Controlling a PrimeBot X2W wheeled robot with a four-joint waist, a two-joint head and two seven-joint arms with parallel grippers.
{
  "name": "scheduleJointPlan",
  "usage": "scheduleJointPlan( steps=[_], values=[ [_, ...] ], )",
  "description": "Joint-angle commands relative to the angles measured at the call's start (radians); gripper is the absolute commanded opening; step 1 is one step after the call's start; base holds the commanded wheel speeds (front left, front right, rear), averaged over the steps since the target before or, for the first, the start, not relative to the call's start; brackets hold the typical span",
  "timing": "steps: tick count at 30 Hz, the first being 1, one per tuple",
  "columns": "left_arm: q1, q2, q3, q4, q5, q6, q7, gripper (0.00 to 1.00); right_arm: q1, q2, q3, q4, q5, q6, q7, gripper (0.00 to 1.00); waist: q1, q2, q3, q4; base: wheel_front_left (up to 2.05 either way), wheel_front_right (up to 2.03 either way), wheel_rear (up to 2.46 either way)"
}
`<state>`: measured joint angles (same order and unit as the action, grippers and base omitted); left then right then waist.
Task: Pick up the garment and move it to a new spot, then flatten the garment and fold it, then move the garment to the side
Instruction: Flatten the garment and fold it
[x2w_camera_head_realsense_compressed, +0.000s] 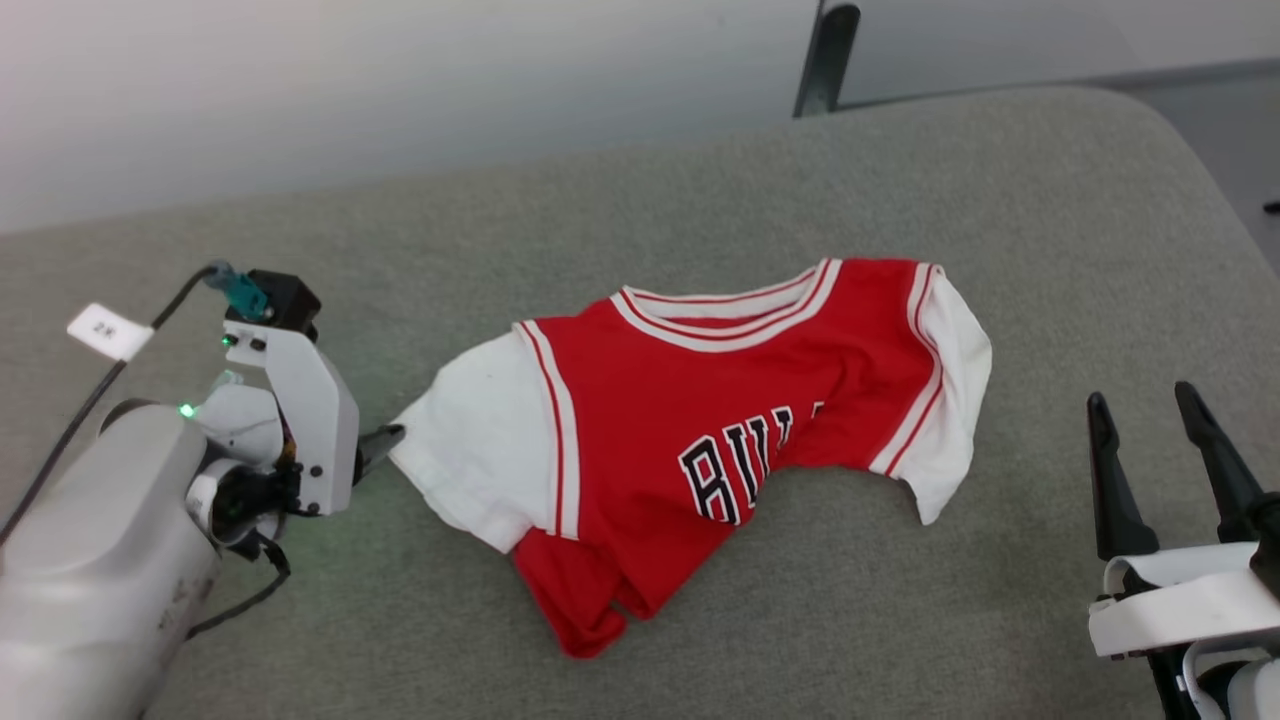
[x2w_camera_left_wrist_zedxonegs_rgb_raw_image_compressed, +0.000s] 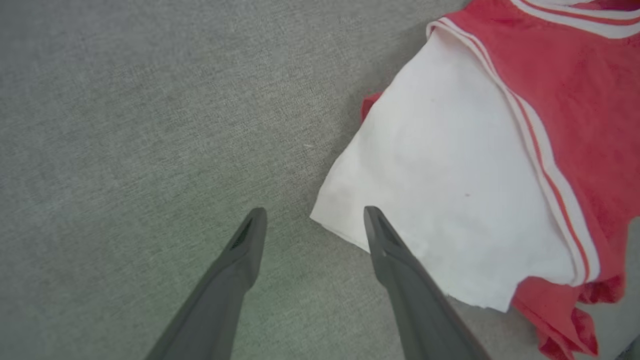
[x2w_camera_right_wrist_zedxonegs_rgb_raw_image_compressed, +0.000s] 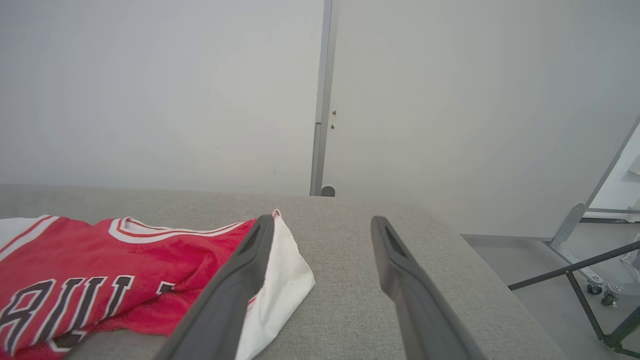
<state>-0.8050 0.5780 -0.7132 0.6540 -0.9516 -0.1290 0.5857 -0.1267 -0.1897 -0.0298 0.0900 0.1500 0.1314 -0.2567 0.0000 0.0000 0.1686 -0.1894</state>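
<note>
In the head view, the garment (x2w_camera_head_realsense_compressed: 700, 400) lies rumpled mid-way across the grey padded surface (x2w_camera_head_realsense_compressed: 640, 190). It has a red body, white sleeves, striped trim and half-hidden black lettering, and its hem bunches toward 7 o'clock. The left gripper (x2w_camera_head_realsense_compressed: 385, 440) sits at its 9 o'clock and the right gripper (x2w_camera_head_realsense_compressed: 1142, 410) at 4 o'clock, fingers apart. In the left wrist view, the spread fingers (x2w_camera_left_wrist_zedxonegs_rgb_raw_image_compressed: 400, 270) frame a white sleeve corner. In the right wrist view, the fingers are spread and empty, with the jersey at 8 o'clock.

Grey forearm (x2w_camera_head_realsense_compressed: 90, 560), white wrist bracket (x2w_camera_head_realsense_compressed: 312, 405), black cable (x2w_camera_head_realsense_compressed: 95, 400), dark tapered claw fingers (x2w_camera_head_realsense_compressed: 1112, 485)
</note>
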Motion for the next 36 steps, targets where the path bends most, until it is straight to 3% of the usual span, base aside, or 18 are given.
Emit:
scheduleJointPlan(
  steps=[1,12,25,27,28,29,36],
  values=[
    [-0.024,0.006,-0.022,0.017,-0.005,-0.003,0.013,1.0,-0.011,-0.001,-0.006,0.001,0.009,-0.001,-0.005,1.0,0.0,0.0,0.042,-0.028,0.0,0.0,0.0],
    [-0.084,-0.028,-0.154,0.142,-0.029,-0.003,0.089,1.0,-0.036,0.005,-0.006,0.009,0.02,-0.001,-0.007,1.0,0.0,0.0,0.094,-0.036,0.0,0.0,0.0],
    [-0.061,-0.174,-0.17,0.303,-0.157,0.005,0.301,1.0,-0.058,0.006,-0.009,0.024,0.025,-0.001,-0.008,1.0,0.0,0.0,0.11,-0.021,0.0,0.0,0.0],
    [-0.063,-0.2,-0.156,0.302,-0.178,0.002,0.293,0.42,-0.064,0.008,-0.007,0.025,0.025,-0.001,-0.008,1.0,0.0,0.0,0.113,-0.019,0.0,0.0,0.0],
    [-0.071,-0.203,-0.152,0.297,-0.177,0.0,0.267,0.06,-0.067,0.007,-0.005,0.025,0.026,-0.001,-0.008,1.0,0.0,0.0,0.115,-0.018,0.0,0.0,0.0],
    [-0.078,-0.205,-0.146,0.297,-0.181,-0.001,0.254,0.0,-0.072,0.006,-0.003,0.026,0.026,-0.001,-0.008,1.0,0.0,0.0,0.116,-0.017,0.0,0.0,0.0],
    [-0.125,-0.17,-0.14,0.294,-0.186,-0.003,0.225,0.0,-0.105,-0.015,0.008,0.023,0.054,-0.001,0.027,1.0,0.0,0.0,0.121,-0.008,0.0,0.0,0.0]
  ],
)
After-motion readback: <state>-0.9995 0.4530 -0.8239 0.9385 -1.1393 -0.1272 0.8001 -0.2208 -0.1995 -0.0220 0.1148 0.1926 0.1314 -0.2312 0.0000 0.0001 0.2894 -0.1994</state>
